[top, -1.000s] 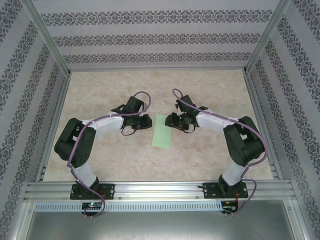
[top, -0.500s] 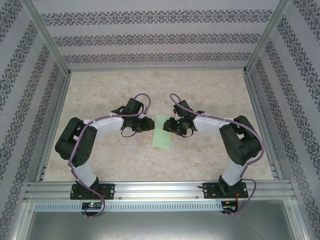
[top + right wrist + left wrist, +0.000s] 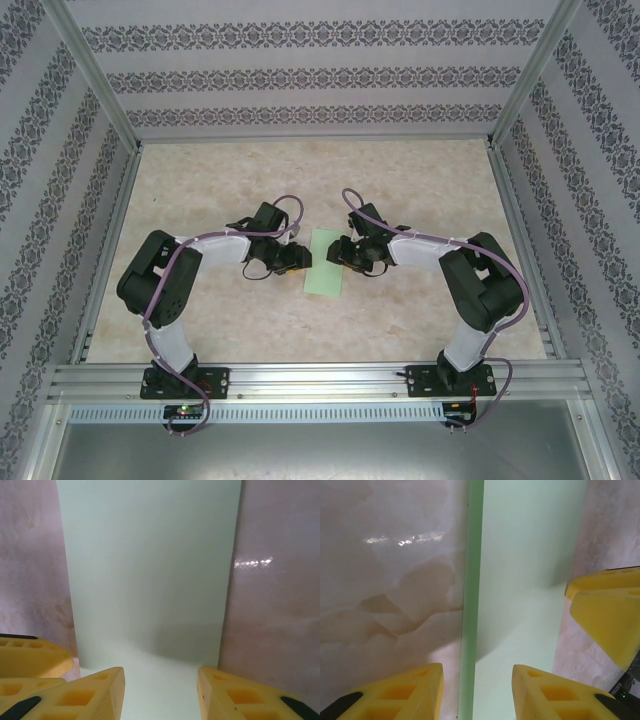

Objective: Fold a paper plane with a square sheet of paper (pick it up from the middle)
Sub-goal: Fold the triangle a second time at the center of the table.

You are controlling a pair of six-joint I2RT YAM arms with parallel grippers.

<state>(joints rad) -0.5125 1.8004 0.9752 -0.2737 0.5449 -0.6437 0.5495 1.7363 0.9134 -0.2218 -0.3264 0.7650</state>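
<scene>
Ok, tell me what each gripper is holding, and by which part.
Nothing is held. The left gripper and right gripper both stand open over the sheet of paper, which lies on the table.

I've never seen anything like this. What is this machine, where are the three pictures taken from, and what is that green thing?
Two robot arms are bolted at the near edge of a marble-patterned table. The wide picture looks down from above and behind them; each close-up comes from a camera on one wrist, and the yellow wedges are that hand's fingers. Between the arms lies a pale green sheet of paper, a narrow rectangle. The left hand and right hand flank it, both open, holding nothing.
</scene>
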